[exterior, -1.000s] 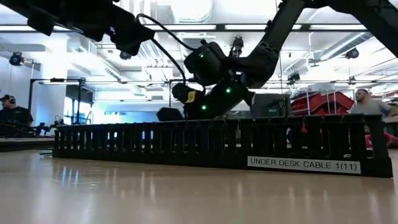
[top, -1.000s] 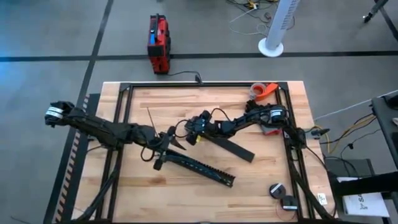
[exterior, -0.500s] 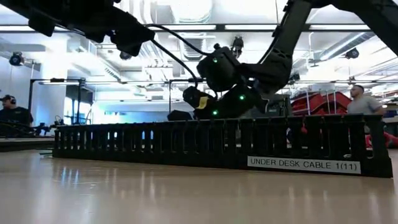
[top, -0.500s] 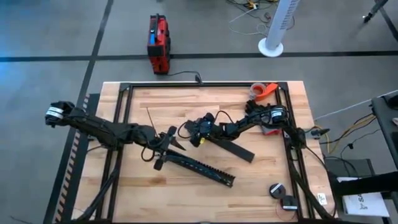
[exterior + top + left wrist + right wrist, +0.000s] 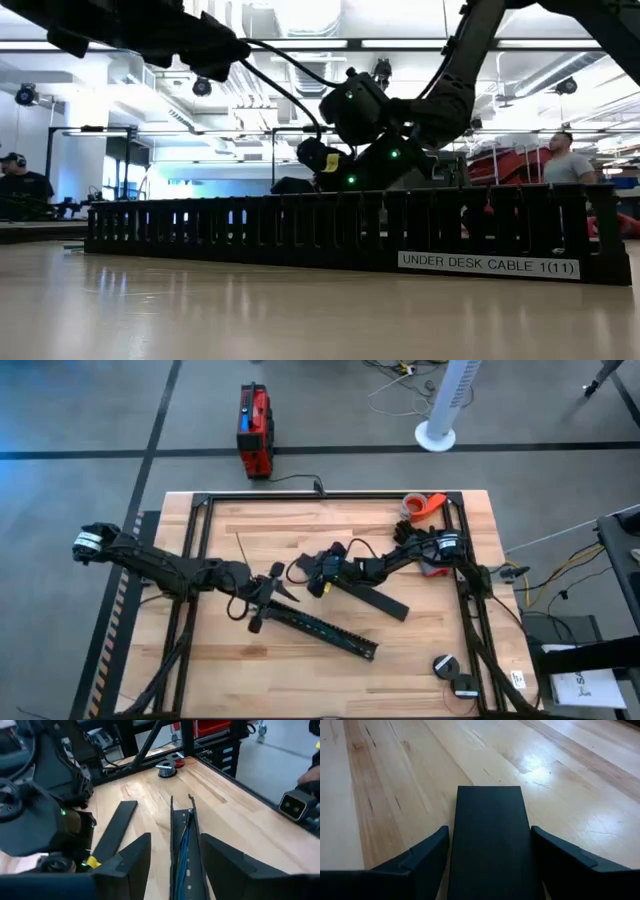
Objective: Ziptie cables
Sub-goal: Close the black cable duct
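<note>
A black slotted rail (image 5: pixel 315 628) lies slantwise on the wooden table, with the cables (image 5: pixel 184 837), blue and green, running along inside it. My left gripper (image 5: pixel 176 862) is open at the rail's left end (image 5: pixel 262 600). One finger stands on each side of the rail, with bare wood showing between. A flat black strip (image 5: pixel 370 595) lies to the right of the rail. My right gripper (image 5: pixel 490 870) is open over the strip's left end (image 5: pixel 322 572), one finger along each long edge. My right gripper has the flat strip's end (image 5: pixel 490 845) between its two fingers, which lie along the strip and come in low from the table's right. The strip fills the gap edge to edge. I cannot tell whether the fingers touch it.
A black metal frame (image 5: pixel 200 510) edges the table. An orange tape roll (image 5: pixel 424 506) sits at the far right, and two dark rolls (image 5: pixel 446 665) sit at the near right. A thin dark strip (image 5: pixel 245 550) lies left of centre. People (image 5: pixel 565 165) stand beyond the table.
My right gripper has shifted a little toward the table's near right and slightly down, staying over the flat strip's end. The strip and the rail have kept still.
</note>
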You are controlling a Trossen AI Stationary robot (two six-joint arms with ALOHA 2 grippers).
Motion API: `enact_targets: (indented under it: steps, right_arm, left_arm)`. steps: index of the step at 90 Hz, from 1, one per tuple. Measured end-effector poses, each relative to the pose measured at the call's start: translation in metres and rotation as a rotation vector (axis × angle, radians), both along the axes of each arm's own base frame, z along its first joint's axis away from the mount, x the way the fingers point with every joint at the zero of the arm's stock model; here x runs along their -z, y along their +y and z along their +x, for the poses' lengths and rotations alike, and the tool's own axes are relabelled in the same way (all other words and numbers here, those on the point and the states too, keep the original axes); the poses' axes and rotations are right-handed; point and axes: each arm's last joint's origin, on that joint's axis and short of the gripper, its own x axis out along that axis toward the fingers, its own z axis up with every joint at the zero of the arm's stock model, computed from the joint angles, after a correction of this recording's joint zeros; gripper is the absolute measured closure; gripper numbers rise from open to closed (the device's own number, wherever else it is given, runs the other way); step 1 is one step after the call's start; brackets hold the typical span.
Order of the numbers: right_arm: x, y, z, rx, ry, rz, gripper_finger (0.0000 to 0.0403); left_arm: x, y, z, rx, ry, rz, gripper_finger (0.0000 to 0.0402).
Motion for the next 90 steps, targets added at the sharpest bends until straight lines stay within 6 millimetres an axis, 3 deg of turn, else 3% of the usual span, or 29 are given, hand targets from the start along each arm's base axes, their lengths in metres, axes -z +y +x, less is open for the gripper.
enact_targets:
  steps: [16,37,60,78,90]
  right_arm:
    - [0.0,0.0,0.0,0.008,-0.001,-0.003,0.014]
    - [0.001,0.0,-0.001,0.003,0.014,-0.007,0.0183]
    - [-0.001,0.002,0.0,-0.003,0.006,-0.01,0.0184]
    - [-0.031,0.01,-0.002,-0.07,0.022,-0.041,0.0184]
    - [-0.075,0.013,-0.008,-0.084,0.022,-0.05,0.0184]
  left_arm:
    - [0.0,0.0,0.0,0.0,-0.004,0.001,0.0263]
    - [0.0,0.0,0.0,-0.001,0.0,-0.002,0.0287]
    - [0.004,0.0,-0.001,-0.007,0.052,-0.012,0.031]
    - [0.01,0.001,-0.004,-0.003,0.115,0.018,0.0317]
    - [0.011,0.001,-0.004,-0.002,0.129,0.022,0.0317]
